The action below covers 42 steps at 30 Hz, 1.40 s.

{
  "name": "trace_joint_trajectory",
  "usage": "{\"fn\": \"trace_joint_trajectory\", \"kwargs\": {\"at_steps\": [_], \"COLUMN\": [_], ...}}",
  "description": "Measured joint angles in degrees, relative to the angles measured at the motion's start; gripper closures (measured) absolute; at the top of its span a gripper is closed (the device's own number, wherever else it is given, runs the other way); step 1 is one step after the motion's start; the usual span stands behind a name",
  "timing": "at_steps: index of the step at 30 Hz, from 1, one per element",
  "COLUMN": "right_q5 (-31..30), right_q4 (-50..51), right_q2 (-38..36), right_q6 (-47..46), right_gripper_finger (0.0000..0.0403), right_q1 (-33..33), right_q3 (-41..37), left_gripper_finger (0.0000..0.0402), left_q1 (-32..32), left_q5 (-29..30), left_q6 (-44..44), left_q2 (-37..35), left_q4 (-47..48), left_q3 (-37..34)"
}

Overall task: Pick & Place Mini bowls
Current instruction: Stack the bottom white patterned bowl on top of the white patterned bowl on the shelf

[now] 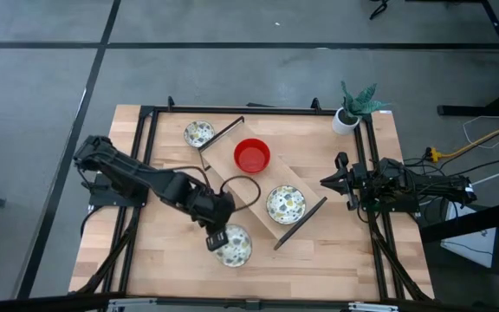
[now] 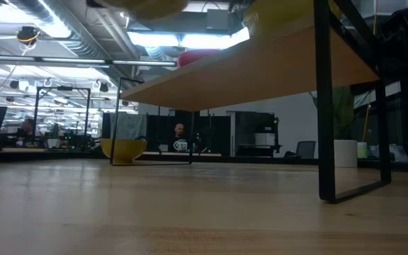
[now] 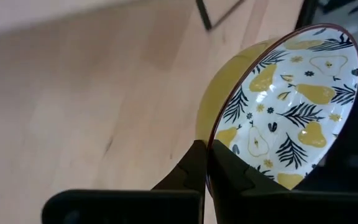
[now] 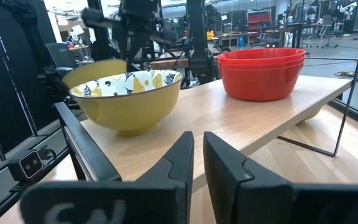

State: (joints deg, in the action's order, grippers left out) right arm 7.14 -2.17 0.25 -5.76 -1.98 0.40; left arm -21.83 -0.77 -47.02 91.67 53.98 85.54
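My left gripper (image 1: pixel 218 237) is shut on a mini bowl (image 3: pixel 291 99), white inside with yellow pears and dark leaves, yellow outside, over the near middle of the table. A second patterned bowl (image 1: pixel 286 204) and a stack of red bowls (image 1: pixel 252 155) stand on a low wooden shelf (image 1: pixel 230 178). A third patterned bowl (image 1: pixel 199 133) sits on the table at the far left. My right gripper (image 4: pixel 197 155) waits at the table's right side, shut, with nothing between its fingers. My left gripper holds the patterned bowl by its rim (image 3: pixel 209 152), with one finger inside the bowl and one on the yellow outer wall. The fingers slant down at it from the table's left. The bowl is tilted, and it is lifted clear of the table (image 4: pixel 95 71).
The shelf stands slantwise across the table's middle on thin black metal legs (image 2: pixel 326 142). A white pot with a green plant (image 1: pixel 348 116) is at the far right corner. Bare wood lies along the table's near edge (image 1: pixel 319 269).
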Motion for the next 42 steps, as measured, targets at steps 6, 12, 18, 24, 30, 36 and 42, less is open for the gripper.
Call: {"fn": "trace_joint_trajectory", "kwargs": {"at_steps": [6, 12, 18, 24, 30, 36, 42], "right_q5": [0.00, 0.00, 0.00, 0.00, 0.00, 0.00, 0.00], "right_q4": [0.02, 0.02, 0.00, 0.02, 0.01, 0.02, 0.02], "right_q2": [0.00, -0.01, -0.01, 0.00, 0.00, 0.00, 0.00], "right_q6": [0.00, 0.00, 0.00, 0.00, 0.00, 0.00, 0.00], "right_gripper_finger": [0.0363, 0.0363, 0.0363, 0.0363, 0.0363, 0.0363, 0.0363], "right_q1": [0.02, 0.02, 0.01, 0.02, 0.01, 0.02, 0.02], "right_q3": [0.00, -0.01, 0.00, 0.00, 0.00, 0.00, 0.00], "left_gripper_finger": [0.0400, 0.0400, 0.0400, 0.0400, 0.0400, 0.0400, 0.0400], "left_q1": [2.60, 6.32, 10.43, 14.32, 17.17, 18.45, 19.09], "left_q5": [0.95, -1.35, -2.47, -3.53, -4.72, -6.39, -5.70], "left_q6": [2.72, 4.80, 1.60, -0.78, -0.49, -0.23, -0.76], "left_q2": [-1.80, -1.93, -1.93, -1.93, -1.93, -1.93, -1.93], "left_q4": [-2.31, -5.12, -6.43, -6.49, -8.39, -10.93, -13.53], "left_q3": [2.69, 5.93, 8.00, 10.05, 10.86, 10.90, 10.90]}}
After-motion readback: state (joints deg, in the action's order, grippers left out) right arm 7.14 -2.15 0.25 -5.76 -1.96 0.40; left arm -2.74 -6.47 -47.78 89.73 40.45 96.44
